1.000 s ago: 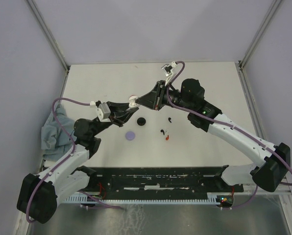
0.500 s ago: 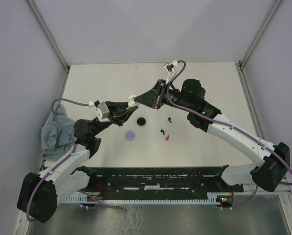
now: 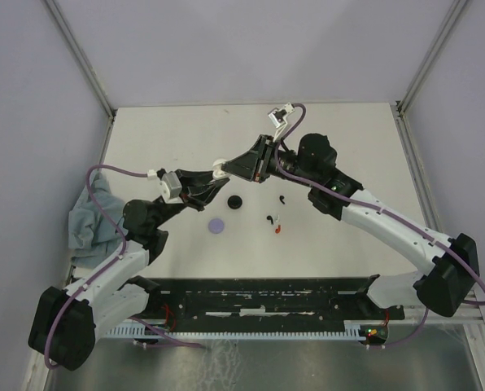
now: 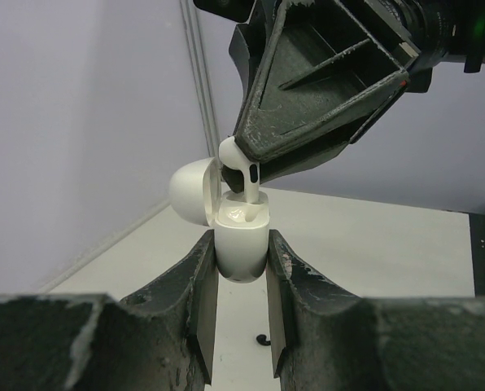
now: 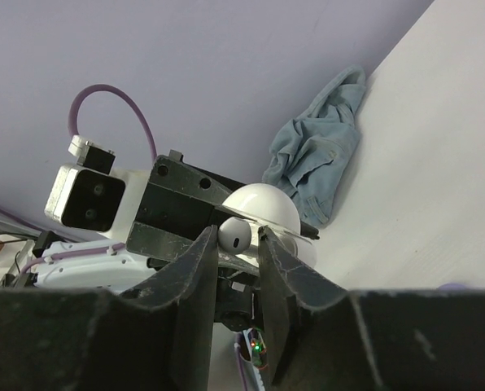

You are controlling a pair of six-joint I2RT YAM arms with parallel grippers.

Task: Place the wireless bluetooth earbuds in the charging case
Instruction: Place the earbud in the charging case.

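Note:
My left gripper (image 4: 242,259) is shut on the white charging case (image 4: 241,244), held upright above the table with its lid (image 4: 192,190) open to the left. My right gripper (image 5: 237,238) is opening to let go of a white earbud (image 5: 234,235) at the case's top; its stem (image 4: 251,183) goes down into the case's opening. From above, both grippers meet at the case (image 3: 219,170). A black earbud (image 3: 281,198), another black one (image 3: 269,218) and a red one (image 3: 277,229) lie on the table. A black earbud (image 4: 261,339) shows below the case.
A black round disc (image 3: 235,201) and a lavender round disc (image 3: 216,226) lie on the table near the left gripper. A crumpled blue-grey cloth (image 3: 86,218) lies at the table's left edge, also in the right wrist view (image 5: 317,158). Purple walls surround the table.
The right gripper has moved slightly left and down with the white earbud, bringing it onto the case's opening. The left gripper holds the case still.

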